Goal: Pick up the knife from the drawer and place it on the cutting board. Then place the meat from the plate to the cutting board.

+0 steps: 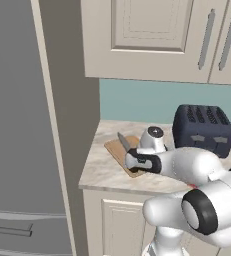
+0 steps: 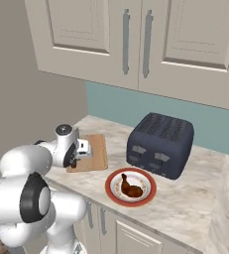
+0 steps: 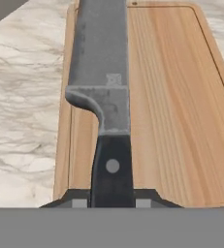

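- nearest to us, the gripper (image 3: 112, 201) has its two fingers drawn in close against the black handle of the knife (image 3: 104, 92); we find the handle clamped between them, with only a narrow gap left for it.
- in the hand view the grey blade runs away from the fingers over the left part of the cutting board (image 3: 181, 106), close to the board's left edge; whether the blade touches the wood we cannot tell.
- in the left base view the knife (image 1: 123, 142) points up and away from the gripper (image 1: 132, 161), above the cutting board (image 1: 118, 149).
- the cutting board (image 2: 95, 151) lies flat on the marble counter (image 2: 195, 203), near the counter's left end, with the gripper (image 2: 81, 151) over its near edge.
- to the right of the board, and apart from it, stands the plate (image 2: 131, 187) with the red rim; the meat (image 2: 130, 185) lies on its pale centre.
- just behind the plate sits a dark toaster (image 2: 160, 144), also seen in the left base view (image 1: 203, 129).
- farthest back, a teal wall strip (image 1: 137, 102) runs under cream upper cabinets (image 2: 116, 39) with vertical grey handles.
- at the far left of the left base view we note a tall grey refrigerator (image 1: 17, 125).
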Robot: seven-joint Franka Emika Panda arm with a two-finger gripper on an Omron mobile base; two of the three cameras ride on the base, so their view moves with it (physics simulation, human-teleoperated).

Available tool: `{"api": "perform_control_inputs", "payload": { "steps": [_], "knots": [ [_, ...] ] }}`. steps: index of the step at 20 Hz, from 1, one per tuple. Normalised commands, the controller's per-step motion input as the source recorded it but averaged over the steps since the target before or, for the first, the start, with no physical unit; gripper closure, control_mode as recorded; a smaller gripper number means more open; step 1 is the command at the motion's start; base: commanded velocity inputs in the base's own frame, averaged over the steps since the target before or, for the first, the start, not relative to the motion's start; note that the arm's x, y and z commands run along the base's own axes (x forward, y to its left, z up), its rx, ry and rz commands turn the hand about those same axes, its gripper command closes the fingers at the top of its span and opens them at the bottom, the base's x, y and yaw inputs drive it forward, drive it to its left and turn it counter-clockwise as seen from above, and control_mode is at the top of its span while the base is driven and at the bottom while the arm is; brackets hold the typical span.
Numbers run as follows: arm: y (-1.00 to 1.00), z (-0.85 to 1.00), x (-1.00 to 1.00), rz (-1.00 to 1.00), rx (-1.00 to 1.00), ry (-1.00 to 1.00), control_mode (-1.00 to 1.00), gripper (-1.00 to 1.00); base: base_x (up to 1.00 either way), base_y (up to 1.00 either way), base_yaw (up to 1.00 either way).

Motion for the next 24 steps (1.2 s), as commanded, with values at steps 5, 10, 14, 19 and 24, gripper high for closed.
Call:
{"api": "perform_control_inputs", "payload": {
  "steps": [5, 10, 14, 19, 24],
  "knots": [
    [0.01, -0.37, 0.30, 0.00, 0.00, 0.00, -1.00, 1.00, 0.00, 0.00, 0.00],
    [0.00, -0.36, 0.27, 0.00, 0.00, 0.00, -1.00, 1.00, 0.00, 0.00, 0.00],
    [0.01, -0.35, 0.28, 0.00, 0.00, 0.00, -1.00, 1.00, 0.00, 0.00, 0.00],
    [0.13, -0.28, 0.23, 0.00, 0.00, 0.00, -1.00, -1.00, 0.00, 0.00, 0.00],
    [0.11, -0.09, 0.23, 0.00, 0.00, 0.00, -1.00, -1.00, 0.00, 0.00, 0.00]
  ]
}}
